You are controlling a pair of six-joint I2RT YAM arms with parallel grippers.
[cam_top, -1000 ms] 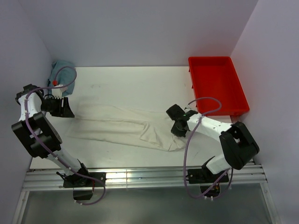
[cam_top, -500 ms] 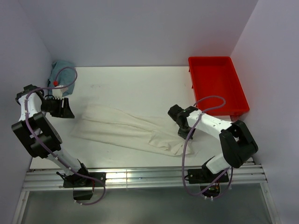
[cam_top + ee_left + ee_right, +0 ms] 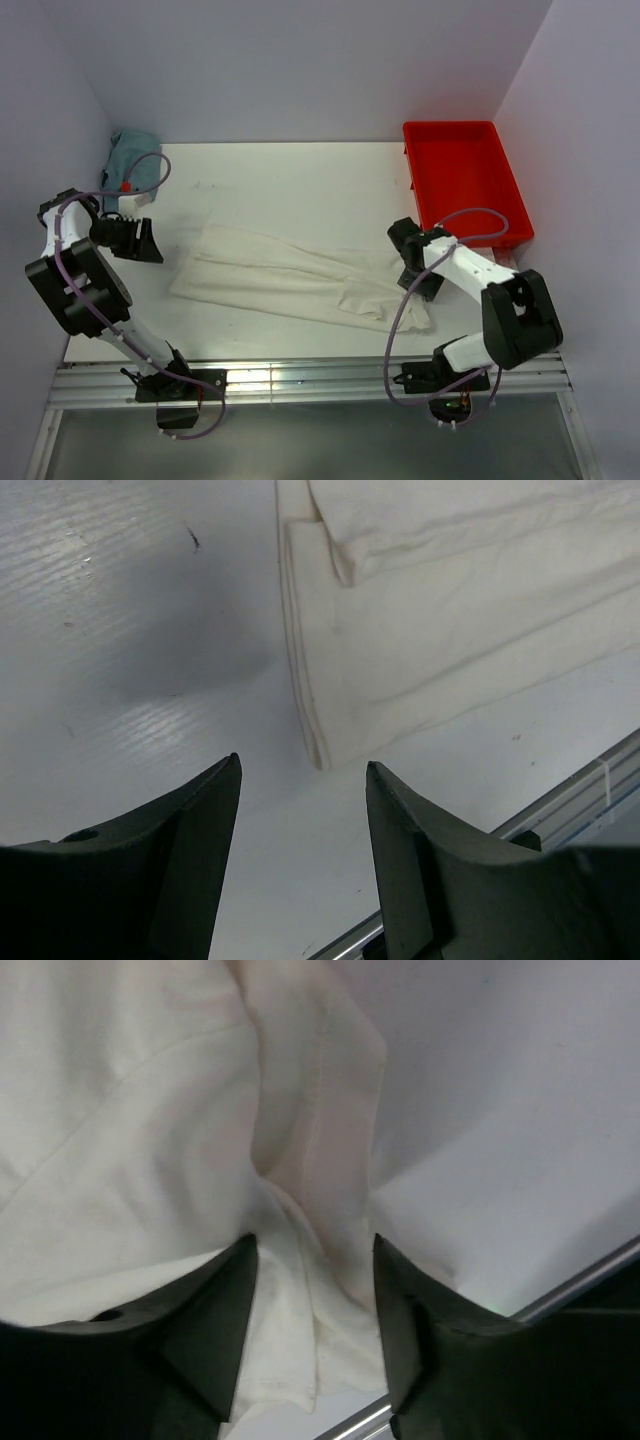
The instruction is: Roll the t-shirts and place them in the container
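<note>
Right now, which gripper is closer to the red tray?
Right. The right gripper sits just off the red tray's near-left corner, over the t-shirt's right end. The left gripper is across the table, past the t-shirt's left end.

T-shirt across worktop centre twd near edge, tray at far-R corner, cloth bundle at far-L corner
</note>
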